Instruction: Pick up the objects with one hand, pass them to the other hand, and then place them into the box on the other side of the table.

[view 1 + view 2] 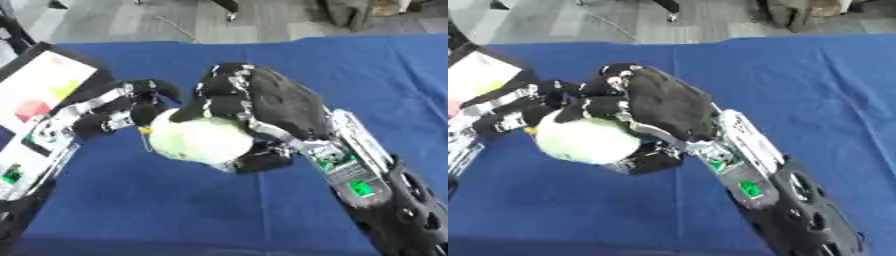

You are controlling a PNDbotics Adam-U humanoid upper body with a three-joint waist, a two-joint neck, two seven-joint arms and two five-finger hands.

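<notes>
A pale green-white round object [199, 139] with a small yellow tag at its left side hangs above the blue table [201, 210]. My right hand [262, 102] is curled over its top and right side, thumb underneath. My left hand [131, 107] comes in from the left, its fingers curled against the object's upper left side. Both hands meet at the object over the middle of the table. At the left edge lies a box [39, 85] with a white inside that holds a red piece and a yellowish piece.
The blue cloth covers the whole table; its far edge [262, 42] borders a grey floor. Chair legs and a cable show beyond it. My left forearm [39, 150] lies along the box's near side.
</notes>
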